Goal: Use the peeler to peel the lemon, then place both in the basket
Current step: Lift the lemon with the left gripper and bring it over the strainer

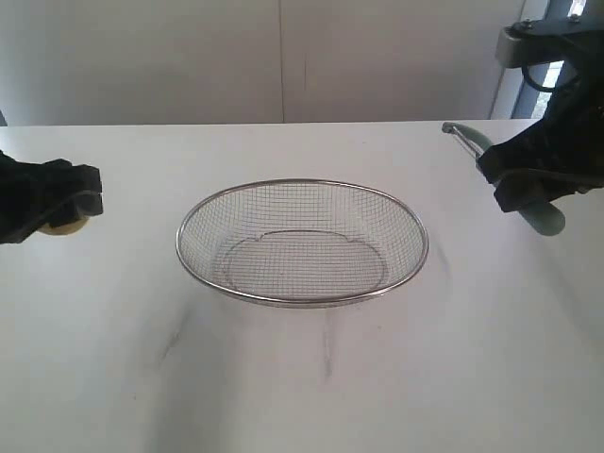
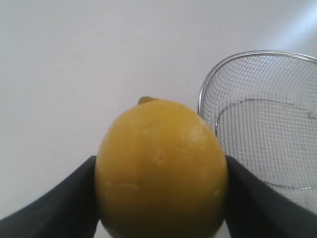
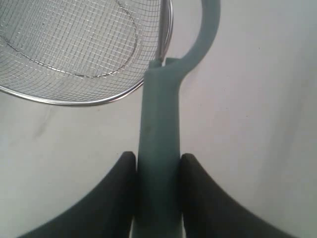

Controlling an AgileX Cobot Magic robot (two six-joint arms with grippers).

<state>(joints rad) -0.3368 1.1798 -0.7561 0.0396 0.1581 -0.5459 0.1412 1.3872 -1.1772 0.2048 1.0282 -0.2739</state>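
While the basket sits in the middle of the smooth white table, a shallow oval of fine silver wire mesh under a thicker polished rim, nothing lies inside it. The mesh is square-woven and see-through, with a raised wire ring marking its flat bottom.

The lemon is plump and rounded, its yellow skin matte and faintly dimpled, with a small dark nub at the far end. It is out at the left side of the table, well apart from the basket. The left gripper has its black jaws spread wide and pressed against both flanks of the lemon, clamping it between them. The fruit is held clear of the table.

The peeler has a slim, straight, pale teal handle with a dull plastic look. It narrows into a curved arm, beside which a thin metal rod shows. In the exterior view it is to the right of the basket, slanting with its grey metal head toward the far edge of the table. The right gripper holds it with the jaws part closed, their dark pads tight on either side of the handle near its butt end
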